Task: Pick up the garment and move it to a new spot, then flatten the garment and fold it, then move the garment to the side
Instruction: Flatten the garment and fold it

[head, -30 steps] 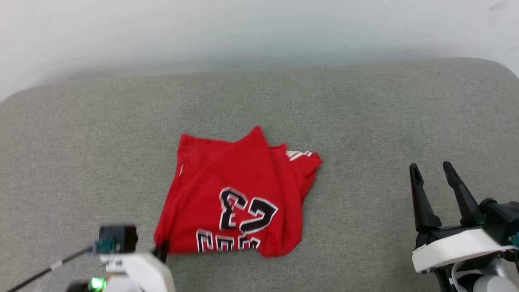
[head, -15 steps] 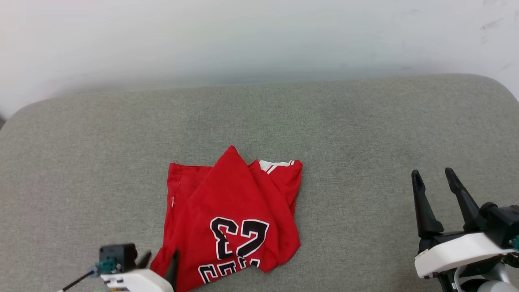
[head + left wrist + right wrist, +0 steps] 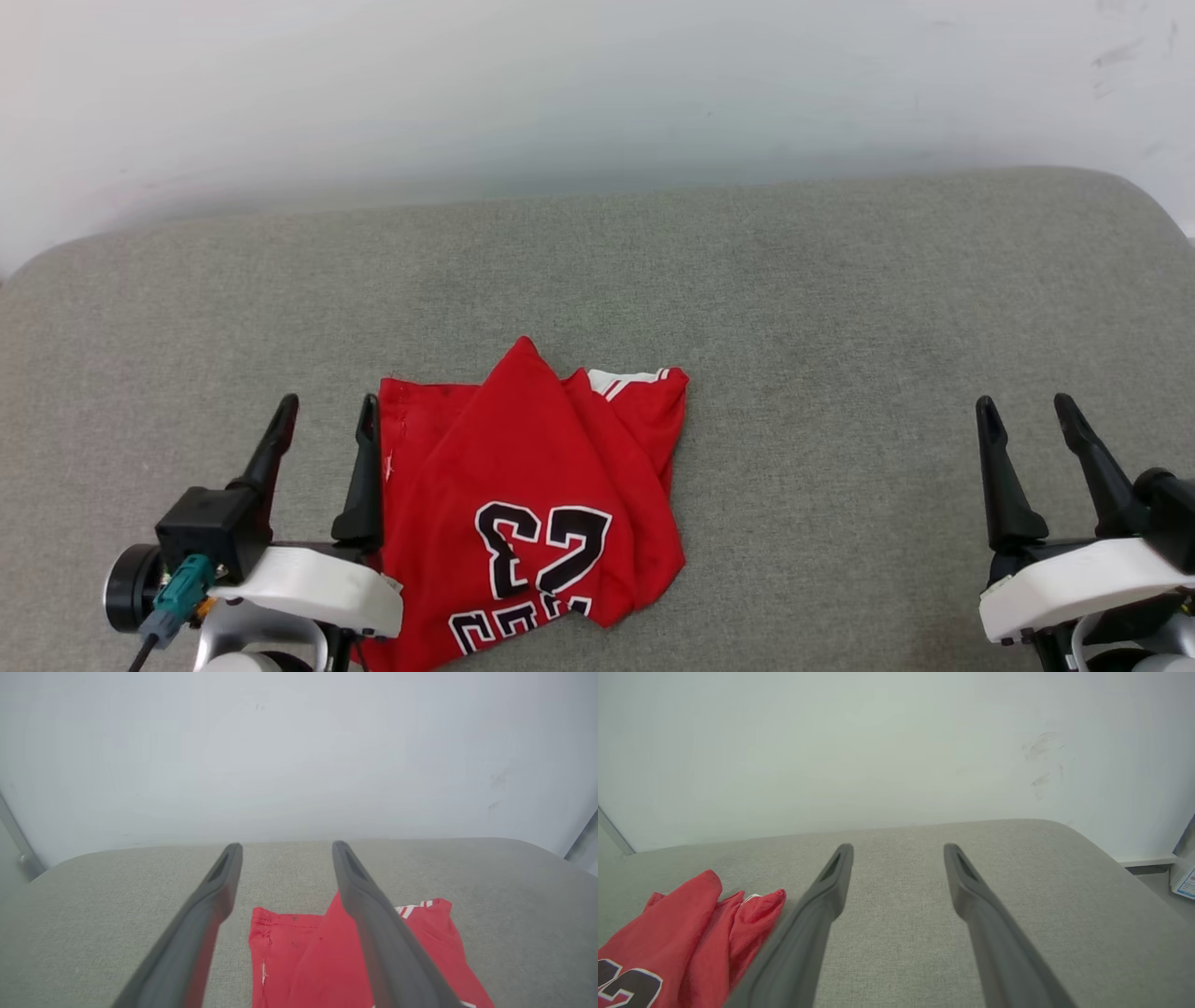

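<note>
The garment [image 3: 532, 495], a red shirt with black white-outlined "23" lettering and a white striped sleeve edge, lies loosely folded on the grey cushion, near the front at the middle. My left gripper [image 3: 329, 409] stands open just left of the garment's left edge, holding nothing. In the left wrist view the garment [image 3: 299, 952] shows between and right of my left gripper's [image 3: 286, 848] spread fingers. My right gripper [image 3: 1025, 411] is open and empty at the far right, well apart from the cloth. The right wrist view has the garment [image 3: 691, 933] at its lower left, beside my right gripper [image 3: 899, 850].
The grey cushioned surface [image 3: 840, 308] stretches wide with rounded back corners, against a pale wall [image 3: 597, 84]. A cable and green plug [image 3: 182, 583] hang from the left wrist. Floor and a small box [image 3: 1184, 879] lie past the right edge.
My left gripper has let go of the garment's front-left corner, opened, and risen beside it. The garment now lies nearer the front. The head camera has shifted.
</note>
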